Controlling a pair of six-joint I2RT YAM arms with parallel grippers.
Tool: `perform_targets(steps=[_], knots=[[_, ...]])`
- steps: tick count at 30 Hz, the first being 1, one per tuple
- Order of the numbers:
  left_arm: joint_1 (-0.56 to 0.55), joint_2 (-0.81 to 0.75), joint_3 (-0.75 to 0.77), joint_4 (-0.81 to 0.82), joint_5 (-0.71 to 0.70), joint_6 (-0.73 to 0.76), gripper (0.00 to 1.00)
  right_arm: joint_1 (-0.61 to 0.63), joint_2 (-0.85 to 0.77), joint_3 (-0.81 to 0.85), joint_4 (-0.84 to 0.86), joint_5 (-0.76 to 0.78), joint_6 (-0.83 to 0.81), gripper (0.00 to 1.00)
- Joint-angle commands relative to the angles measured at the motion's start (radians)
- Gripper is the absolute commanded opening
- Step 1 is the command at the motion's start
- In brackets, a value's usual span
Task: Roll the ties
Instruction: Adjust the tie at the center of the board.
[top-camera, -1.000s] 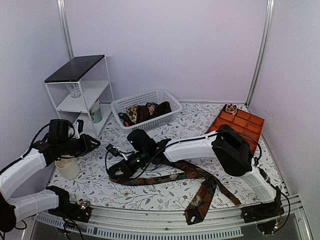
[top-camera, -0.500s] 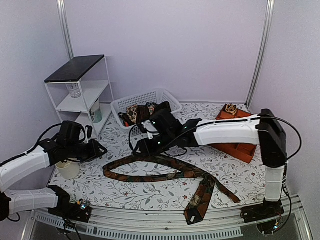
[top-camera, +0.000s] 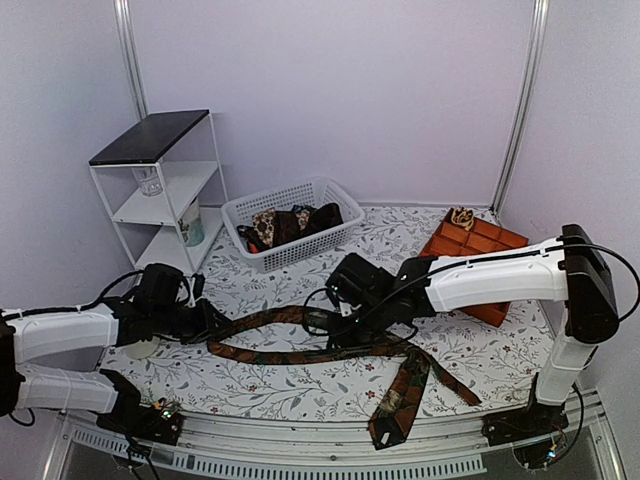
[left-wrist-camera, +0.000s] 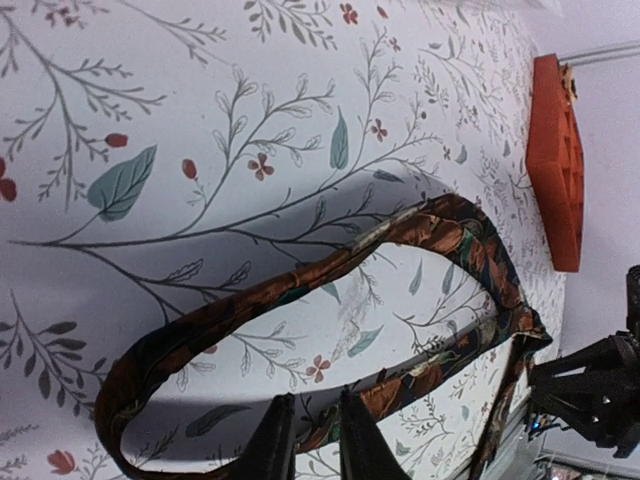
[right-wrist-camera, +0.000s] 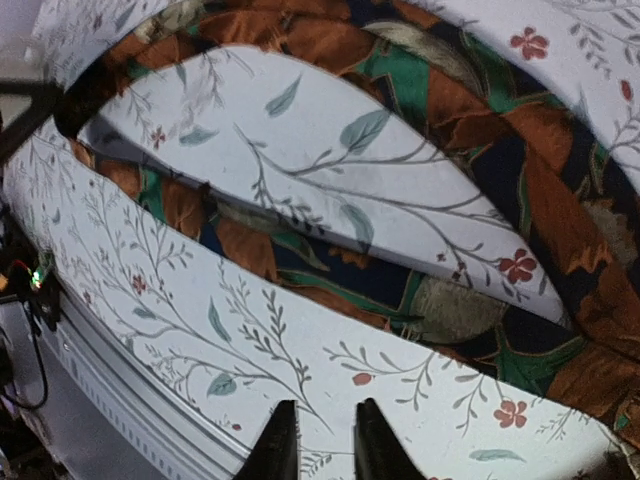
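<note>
Left gripper (top-camera: 210, 324): low at left end of looped tie (top-camera: 280, 356) on worktop (top-camera: 300, 388); fingers (left-wrist-camera: 272, 446) narrowly parted over near strand, hold cannot be told. Right gripper (top-camera: 335, 331): slightly parted, empty, over loop's right half.

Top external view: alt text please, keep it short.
A patterned tie lies in a long loop on the floral tablecloth, with the left gripper low at its left end and the right gripper over its middle. Behind are a white basket holding more ties, an orange tray and a white shelf.
</note>
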Motion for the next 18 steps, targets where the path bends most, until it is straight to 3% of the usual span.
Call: perform_targets(steps=[1, 6, 18], knots=[[-0.006, 0.059, 0.042, 0.088, -0.008, 0.057, 0.14, 0.041, -0.002, -0.011, -0.005, -0.078, 0.021, 0.12], [0.003, 0.116, 0.044, 0.092, -0.062, 0.101, 0.1, 0.064, 0.052, -0.051, -0.063, -0.09, 0.039, 0.0], [0.11, 0.194, 0.019, 0.156, -0.045, 0.17, 0.04, 0.063, 0.057, -0.139, -0.205, -0.074, 0.072, 0.0]])
